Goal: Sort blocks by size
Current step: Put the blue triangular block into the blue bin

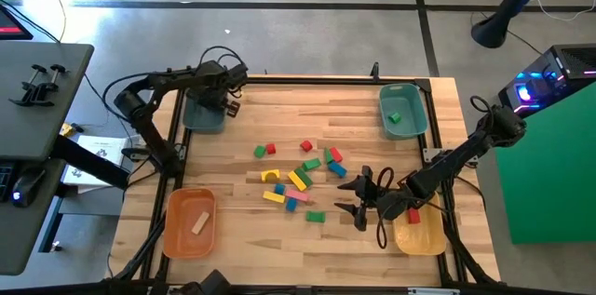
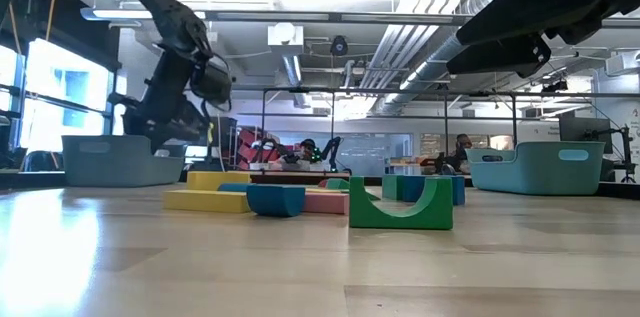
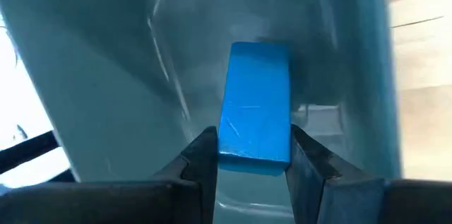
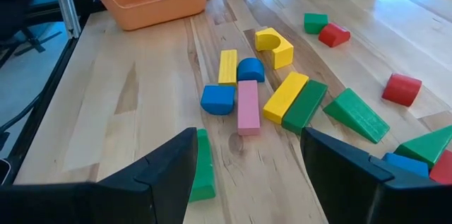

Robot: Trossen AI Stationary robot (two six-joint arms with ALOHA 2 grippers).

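Over at the far-left corner, the left gripper (image 3: 254,171) is pinched on a blue block (image 3: 256,111) and hanging inside the teal bin (image 1: 203,116), so that one looks about to be dropped off. Right gripper (image 1: 358,199) is spread wide with nothing in it, hovering well above the near-right part of the table (image 1: 251,239), just beside the yellow bin (image 1: 421,235).

Progress so far, as far as I can see: the orange bin (image 1: 189,223) has one natural wood bar (image 1: 200,223) in it, the second teal bin (image 1: 403,112) at far right has a green block (image 1: 395,117), and the yellow bin has a red block (image 1: 413,214). So only a handful are sorted.

Most of the blocks are loose in the middle of the table: a yellow arch (image 4: 274,46), a pink bar (image 4: 247,107), a couple of yellow bars (image 4: 284,97), blue half-rounds (image 4: 217,99), a green wedge (image 4: 357,114), a red cylinder (image 4: 402,88) and a green arch (image 2: 400,204), among others.

I'd call it early days, well under half done, with the central pile basically all left to go
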